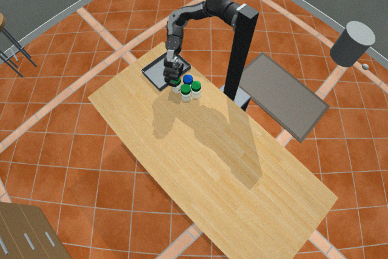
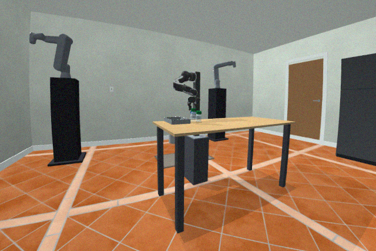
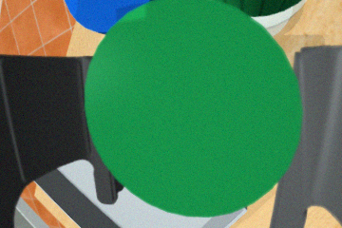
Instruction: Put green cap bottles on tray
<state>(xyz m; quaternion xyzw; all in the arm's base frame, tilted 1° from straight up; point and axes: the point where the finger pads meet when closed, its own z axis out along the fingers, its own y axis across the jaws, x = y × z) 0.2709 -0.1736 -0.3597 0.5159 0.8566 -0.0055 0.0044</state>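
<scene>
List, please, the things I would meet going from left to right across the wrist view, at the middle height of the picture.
Dark finger → green cap of the held bottle → grey finger.

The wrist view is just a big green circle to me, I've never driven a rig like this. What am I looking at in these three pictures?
That green circle is the cap of a bottle, seen from a camera on the arm's wrist looking straight down. The dark shapes either side are the gripper's fingers, closed on that bottle.

The top view looks down on the wooden table. The gripper is at the edge of a dark tray. Beside it stand a blue-capped bottle and two more green-capped bottles, all off the tray.

The exterior view shows the room from the side; the working arm is behind the table.
</scene>
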